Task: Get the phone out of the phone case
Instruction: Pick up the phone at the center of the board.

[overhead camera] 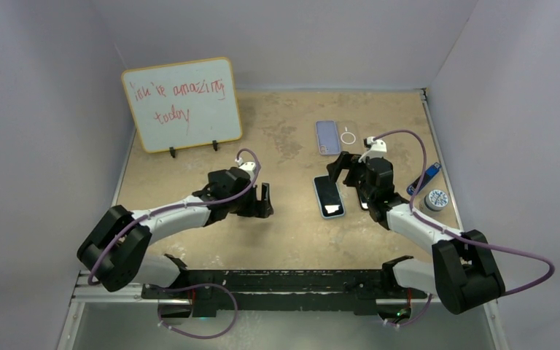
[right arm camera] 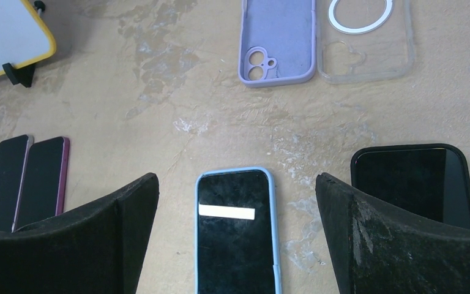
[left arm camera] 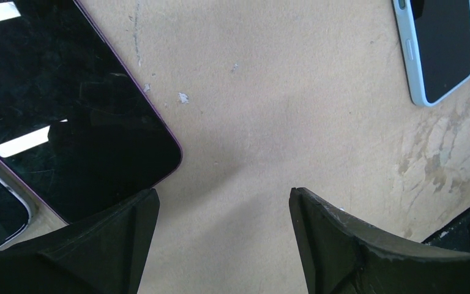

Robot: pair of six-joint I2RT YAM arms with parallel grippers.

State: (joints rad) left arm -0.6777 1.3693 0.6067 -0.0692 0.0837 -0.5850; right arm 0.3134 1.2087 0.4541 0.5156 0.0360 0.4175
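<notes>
The top camera is looking down on the whole table (overhead camera: 292,240). Both wrist cameras are viewing it closely, sharing the blue-cased phone (right arm camera: 235,233).

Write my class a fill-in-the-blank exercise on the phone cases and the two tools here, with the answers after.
The blue case holds a ____. The lilac case and clear case are both ____. The clear case bears a white ____. The left tool and right tool are both ____.
Missing: phone; empty; ring; open.
</notes>
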